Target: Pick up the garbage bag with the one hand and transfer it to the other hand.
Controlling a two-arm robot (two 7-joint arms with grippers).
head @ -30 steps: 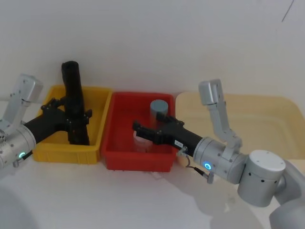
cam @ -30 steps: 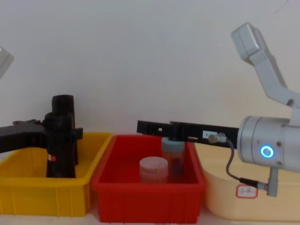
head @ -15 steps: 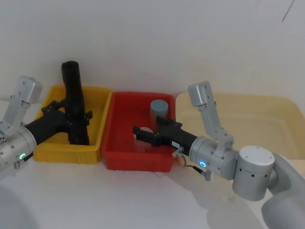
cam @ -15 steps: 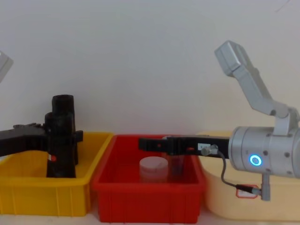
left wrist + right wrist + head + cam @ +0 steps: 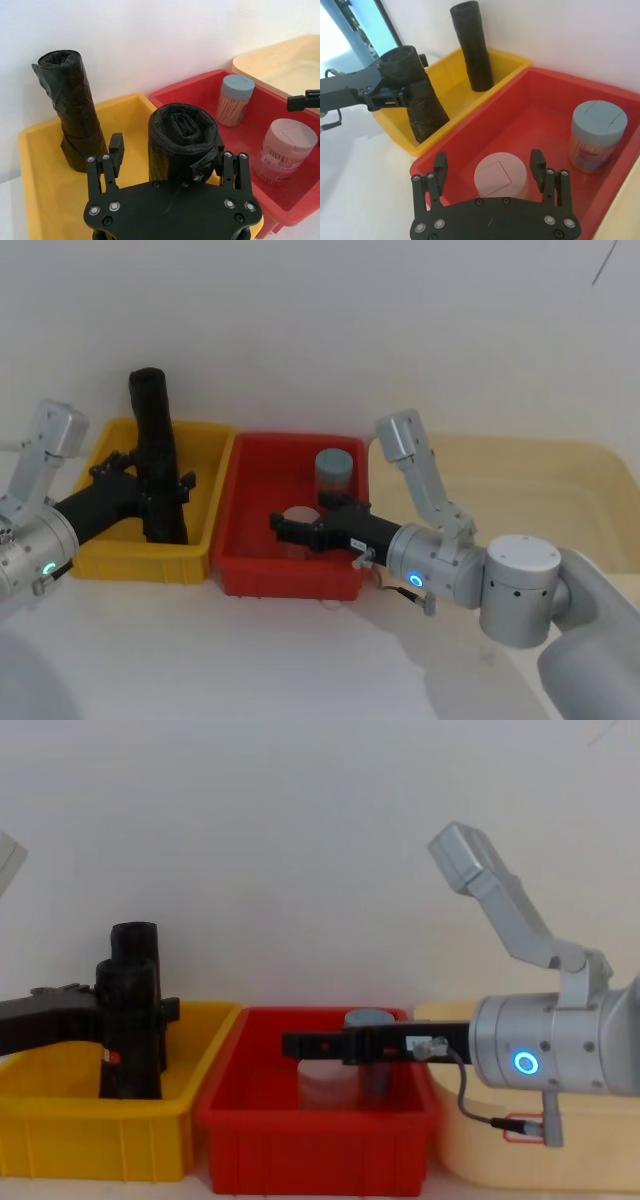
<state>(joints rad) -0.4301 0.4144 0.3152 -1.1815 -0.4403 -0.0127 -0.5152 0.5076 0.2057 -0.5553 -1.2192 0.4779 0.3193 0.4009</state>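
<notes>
1. At the right we see a wide cream plastic tub (image 5: 545, 490). Just beside it is a red plastic bin (image 5: 285, 578), and a yellow plastic bin (image 5: 140, 565) touches that one's left side.
2. The right gripper (image 5: 488, 160) hangs over the red bin, fingers spread wide and holding nothing.
3. The left gripper (image 5: 168, 146) reaches into the yellow bin. Its fingers stand on both sides of the black rolled plastic garbage bag (image 5: 182, 135), one against it and the other with a gap.
4. The garbage bag is upright in the yellow bin, near a taller plain black roll (image 5: 70, 100).
5. In the red bin stand a pale round jar (image 5: 500, 175) and a grey-lidded jar (image 5: 596, 130).
</notes>
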